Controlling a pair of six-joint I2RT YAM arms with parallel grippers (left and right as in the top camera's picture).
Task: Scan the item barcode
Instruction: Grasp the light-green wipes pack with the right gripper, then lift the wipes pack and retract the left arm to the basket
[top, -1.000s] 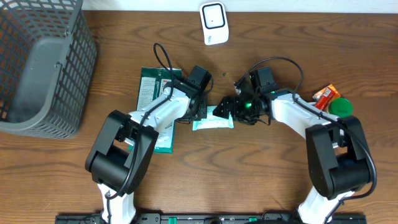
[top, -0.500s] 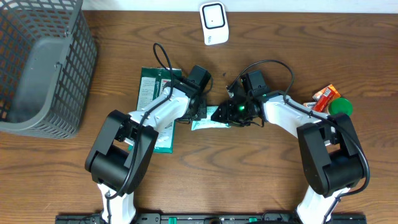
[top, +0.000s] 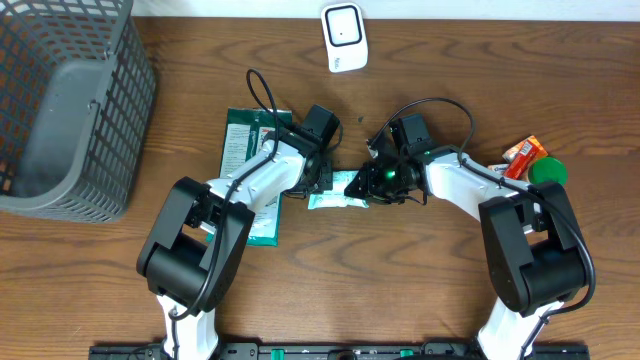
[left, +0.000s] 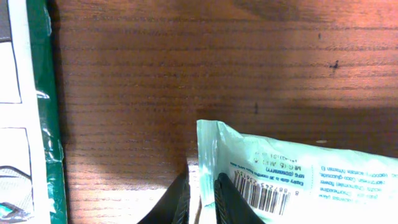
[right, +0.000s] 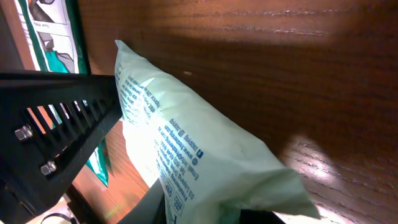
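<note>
On the robot's side of the white boxy barcode scanner (top: 343, 38), left gripper (left: 202, 198) and right gripper (right: 202, 214) each pinch an end of the pale mint-green plastic pouch (top: 340, 198), which looks best carried taut, its black-striped barcode (left: 264, 198) turned squarely toward that scanner.

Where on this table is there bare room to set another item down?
Bare wood lies between the basket and the green packet, right of the scanner, and along the near edge of the table. Crowded: the centre, where the left pincer and right pincer meet on the pale packet.
</note>
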